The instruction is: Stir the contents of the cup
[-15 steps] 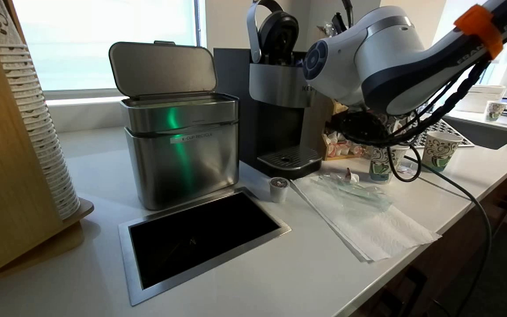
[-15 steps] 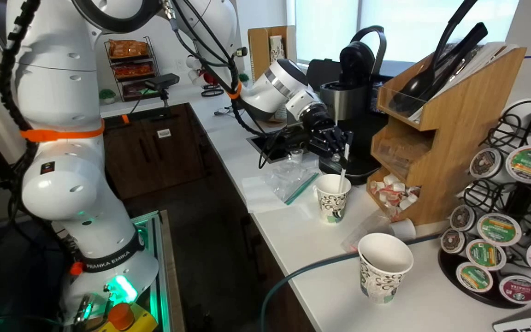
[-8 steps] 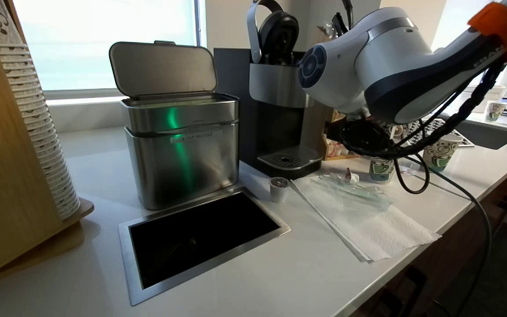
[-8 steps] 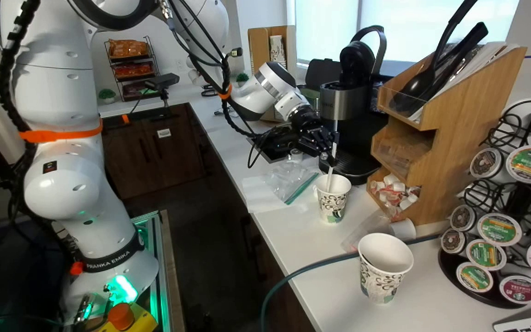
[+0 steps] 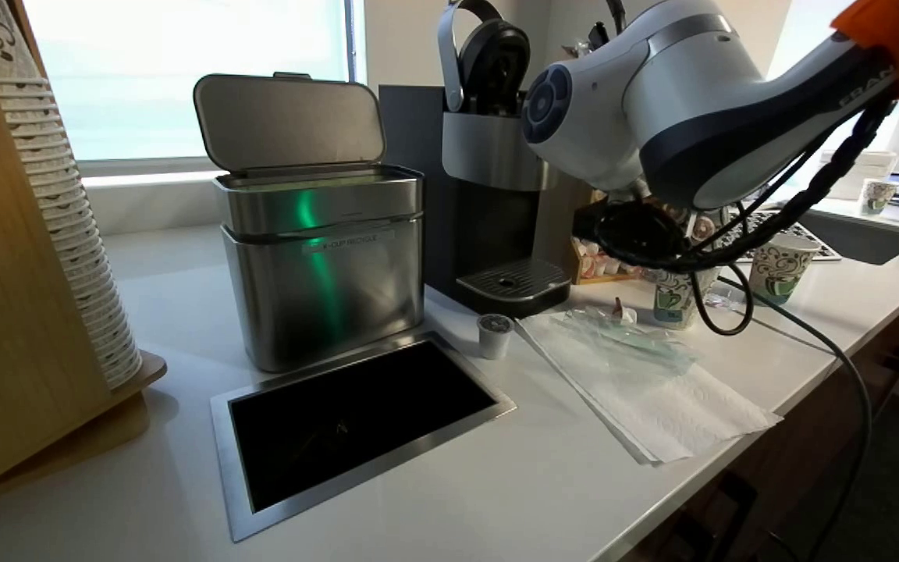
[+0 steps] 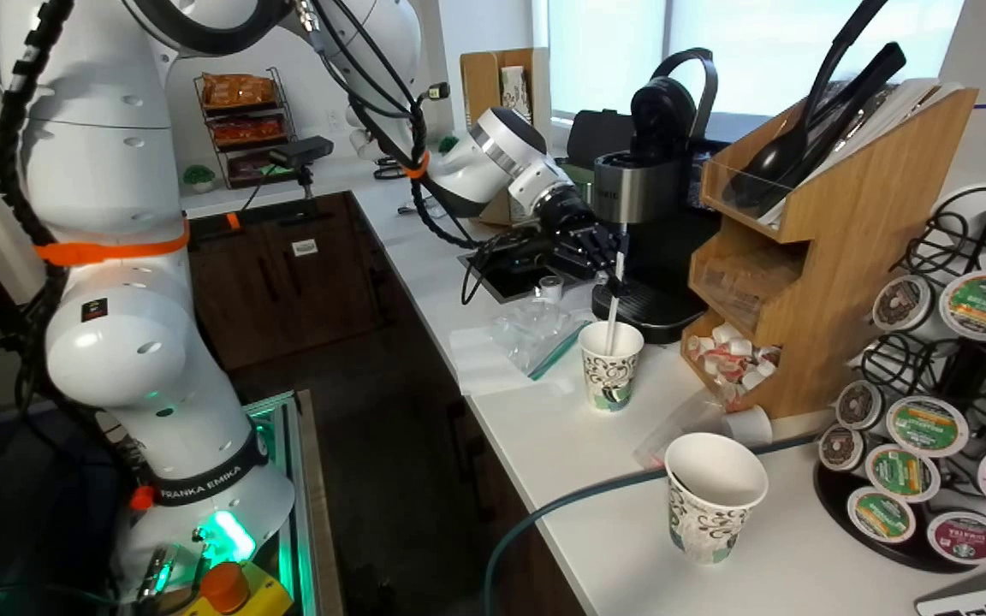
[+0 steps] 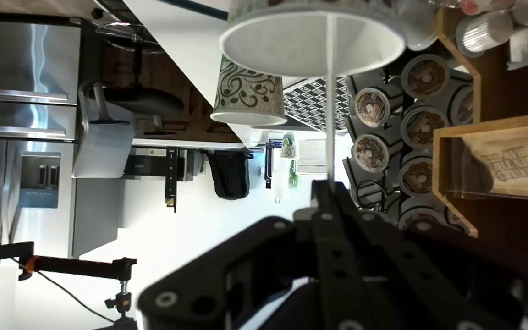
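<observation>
The cup (image 6: 609,381), a white paper cup with dark green speckled print, stands on the counter in front of the coffee machine. It also shows in an exterior view (image 5: 673,300), partly behind cables, and large at the top of the wrist view (image 7: 310,43). My gripper (image 6: 618,275) is above the cup, shut on a thin white stir stick (image 6: 613,316). In the wrist view, the fingertips (image 7: 330,187) pinch the stick (image 7: 331,110), which runs down into the cup. The stick's lower end and the cup's contents are hidden.
A similar paper cup (image 6: 709,526) stands nearer that camera, in front of a blue-green cable (image 6: 574,496). The coffee machine (image 6: 651,308) and wooden organizer (image 6: 870,257) stand close to the cup. A plastic bag (image 6: 536,329) lies on paper towels beside it. A pod carousel (image 6: 921,539) stands at right.
In an exterior view, my gripper has moved left, and the stick with it. The cup has shifted slightly left since half a second ago.
</observation>
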You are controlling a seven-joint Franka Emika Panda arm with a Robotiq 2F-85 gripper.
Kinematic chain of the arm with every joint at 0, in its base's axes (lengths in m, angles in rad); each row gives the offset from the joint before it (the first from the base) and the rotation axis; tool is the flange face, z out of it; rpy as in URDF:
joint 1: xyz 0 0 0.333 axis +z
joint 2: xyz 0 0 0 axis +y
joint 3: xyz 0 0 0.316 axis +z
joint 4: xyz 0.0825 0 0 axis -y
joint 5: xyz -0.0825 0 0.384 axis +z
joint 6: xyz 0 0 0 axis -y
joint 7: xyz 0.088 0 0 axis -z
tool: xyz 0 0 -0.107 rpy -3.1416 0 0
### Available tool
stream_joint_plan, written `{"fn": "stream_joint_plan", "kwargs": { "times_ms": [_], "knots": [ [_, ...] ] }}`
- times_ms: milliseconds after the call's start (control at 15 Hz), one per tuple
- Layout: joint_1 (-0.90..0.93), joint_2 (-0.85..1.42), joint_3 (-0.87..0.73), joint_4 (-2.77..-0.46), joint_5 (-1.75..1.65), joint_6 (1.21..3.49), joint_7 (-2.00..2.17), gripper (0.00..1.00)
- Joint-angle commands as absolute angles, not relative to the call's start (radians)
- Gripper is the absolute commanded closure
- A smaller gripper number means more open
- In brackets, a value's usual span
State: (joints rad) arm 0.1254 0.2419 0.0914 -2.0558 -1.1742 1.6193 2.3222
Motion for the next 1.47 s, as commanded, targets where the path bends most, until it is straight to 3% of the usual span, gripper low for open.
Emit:
{"fn": "stream_joint_plan", "kwargs": {
  "times_ms": [0,733,1400],
  "knots": [
    [0.116,0.266,0.080,-2.037,-1.165,1.585,2.331,0.99],
    [0.116,0.167,0.098,-2.137,-1.161,1.608,2.328,0.99],
    [0.126,-0.214,0.121,-2.259,-1.288,1.525,2.397,0.99]
  ]
}}
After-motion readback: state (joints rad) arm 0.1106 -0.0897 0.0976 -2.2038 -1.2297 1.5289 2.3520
